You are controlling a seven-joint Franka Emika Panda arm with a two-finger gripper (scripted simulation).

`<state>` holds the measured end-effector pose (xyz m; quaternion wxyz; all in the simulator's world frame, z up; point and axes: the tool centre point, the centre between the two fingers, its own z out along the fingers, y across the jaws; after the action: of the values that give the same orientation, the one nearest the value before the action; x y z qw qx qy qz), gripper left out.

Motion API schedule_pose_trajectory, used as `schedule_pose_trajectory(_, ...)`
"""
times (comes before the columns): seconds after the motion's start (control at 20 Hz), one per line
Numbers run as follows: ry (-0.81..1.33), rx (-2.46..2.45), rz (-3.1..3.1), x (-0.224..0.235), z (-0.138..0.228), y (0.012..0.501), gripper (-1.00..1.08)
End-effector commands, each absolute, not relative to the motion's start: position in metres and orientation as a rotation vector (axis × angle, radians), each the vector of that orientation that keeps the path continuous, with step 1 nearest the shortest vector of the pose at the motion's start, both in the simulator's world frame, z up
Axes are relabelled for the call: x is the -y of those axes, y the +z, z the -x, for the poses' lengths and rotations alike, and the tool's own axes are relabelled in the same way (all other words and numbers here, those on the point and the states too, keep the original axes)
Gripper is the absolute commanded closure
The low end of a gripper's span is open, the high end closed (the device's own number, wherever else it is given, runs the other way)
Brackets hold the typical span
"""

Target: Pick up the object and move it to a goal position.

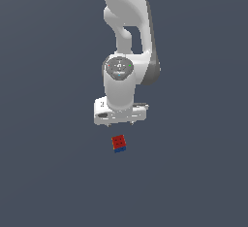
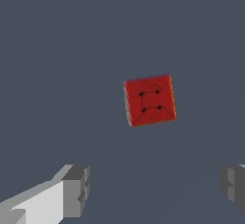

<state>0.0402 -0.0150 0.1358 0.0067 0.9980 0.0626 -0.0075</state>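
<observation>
The object is a tiny cube (image 1: 118, 143) with a red top face and a blue side face, lying on the dark grey floor just below the arm's hand in the exterior view. In the wrist view the cube (image 2: 150, 100) shows its red face with small black marks. My gripper (image 2: 155, 187) is open and empty, its two fingers (image 2: 76, 189) wide apart, and the cube lies ahead of them, not between them. In the exterior view the hand (image 1: 120, 112) hangs above the cube and the fingertips are hidden.
The floor (image 1: 48, 172) is a plain dark grey surface all around. The white arm (image 1: 127, 37) rises from the hand toward the upper edge of the exterior view.
</observation>
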Motion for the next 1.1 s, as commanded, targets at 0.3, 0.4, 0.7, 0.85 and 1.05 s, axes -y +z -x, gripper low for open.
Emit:
schedule_pose_trajectory(0.3, -0.008, -0.337, -3.119, 0.021, -0.075, 0.100, -0.92)
schedule_pose_trajectory(0.4, -0.005, -0.358, -3.118, 0.022, -0.080, 0.094, -0.92)
schedule_pose_trajectory(0.7, 0.000, -0.392, -3.117, 0.023, -0.087, 0.084, -0.92)
schedule_pose_trajectory(0.85, -0.002, -0.390, -3.117, 0.023, -0.087, 0.084, -0.92)
schedule_pose_trajectory(1.05, -0.002, -0.390, -3.117, 0.023, -0.087, 0.077, -0.92)
